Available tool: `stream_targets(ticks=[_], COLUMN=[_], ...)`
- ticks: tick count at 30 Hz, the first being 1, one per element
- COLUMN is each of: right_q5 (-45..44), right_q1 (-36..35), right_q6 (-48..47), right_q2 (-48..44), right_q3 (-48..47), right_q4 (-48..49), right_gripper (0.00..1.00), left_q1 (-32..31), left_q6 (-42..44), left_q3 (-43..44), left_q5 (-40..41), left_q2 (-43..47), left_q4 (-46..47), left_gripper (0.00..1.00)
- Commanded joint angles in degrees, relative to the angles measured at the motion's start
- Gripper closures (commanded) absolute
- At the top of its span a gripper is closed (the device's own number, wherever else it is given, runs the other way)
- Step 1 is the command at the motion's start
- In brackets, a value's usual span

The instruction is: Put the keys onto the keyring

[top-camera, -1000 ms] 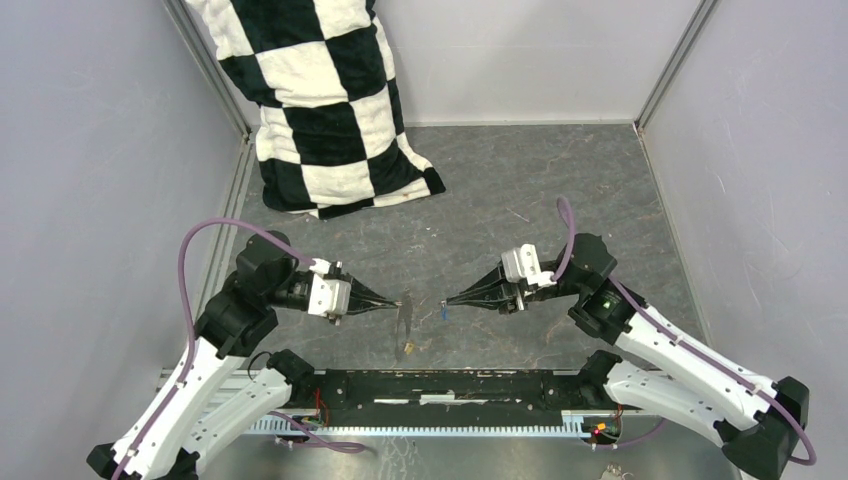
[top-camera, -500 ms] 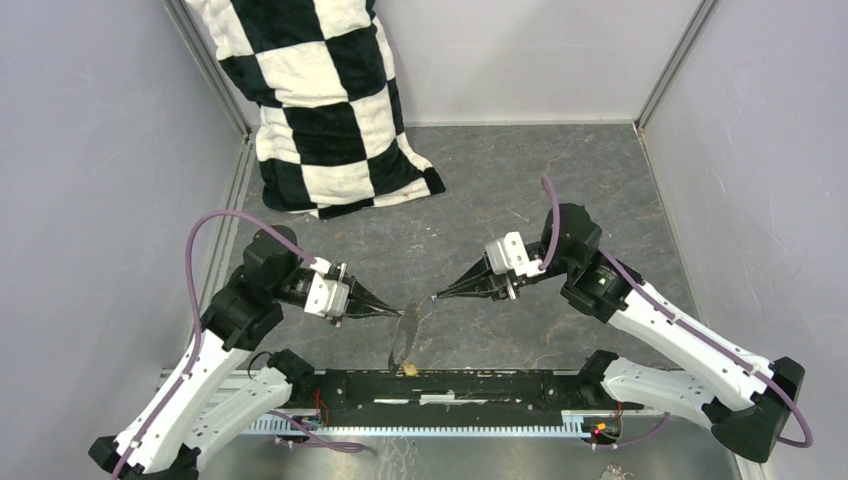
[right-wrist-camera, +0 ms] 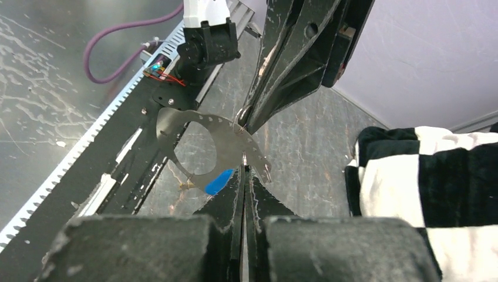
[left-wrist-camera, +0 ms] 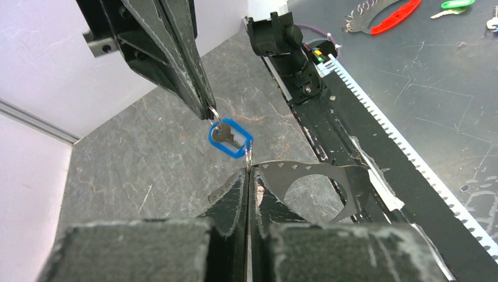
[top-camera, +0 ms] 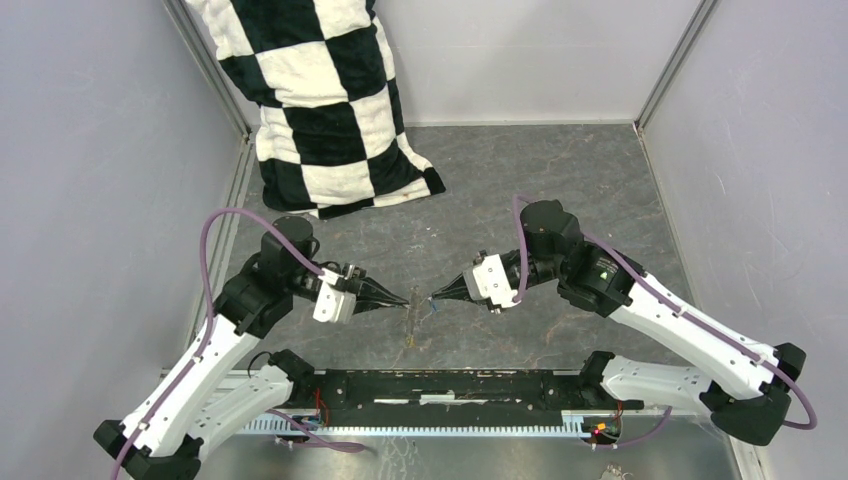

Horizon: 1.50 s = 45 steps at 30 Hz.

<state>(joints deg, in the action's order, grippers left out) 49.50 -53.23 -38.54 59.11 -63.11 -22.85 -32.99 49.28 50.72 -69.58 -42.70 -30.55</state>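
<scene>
**Threading the blue key onto the keyring, centre of the overhead view.**
Your left gripper [left-wrist-camera: 248, 175], low centre in its wrist view, is pressed together on the band of the keyring [left-wrist-camera: 311, 174]. Your right gripper [right-wrist-camera: 244, 171] pinches the blue key [left-wrist-camera: 230, 139], which hangs just above that grip. Hold the left pinch firm and feed the key on slowly, as the loop looks floppy and likely to swing.

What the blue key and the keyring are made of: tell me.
Blue key: tag looks glossy blue plastic, even colour with sheen; head and blade dull silver metal. Keyring: probably thin sheet metal, matte grey, flat with small holes along its edge.
</scene>
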Motion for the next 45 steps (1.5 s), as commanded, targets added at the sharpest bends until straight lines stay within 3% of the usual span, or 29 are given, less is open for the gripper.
stream_targets(ticks=[1, 15, 45], right_q5=[-3.70, -5.10, -4.77], right_q1=[-0.78, -3.78, -4.58], right_q6=[-4.58, -7.87, -6.17], right_q2=[-0.14, 1.42, -0.37], right_q3=[-4.03, -8.25, -7.07], right_q4=[-2.65, -7.90, -4.52], right_gripper=[0.99, 0.99, 0.99], left_q1=[-0.22, -0.21, -0.14], left_q6=[3.46, -13.74, -15.66], left_q3=[3.08, 6.47, 6.81], left_q5=[-2.76, -8.77, -7.67], left_q2=[-1.97, -6.79, -8.79], left_q4=[-0.18, 4.25, 5.38], left_gripper=[0.98, 0.98, 0.98])
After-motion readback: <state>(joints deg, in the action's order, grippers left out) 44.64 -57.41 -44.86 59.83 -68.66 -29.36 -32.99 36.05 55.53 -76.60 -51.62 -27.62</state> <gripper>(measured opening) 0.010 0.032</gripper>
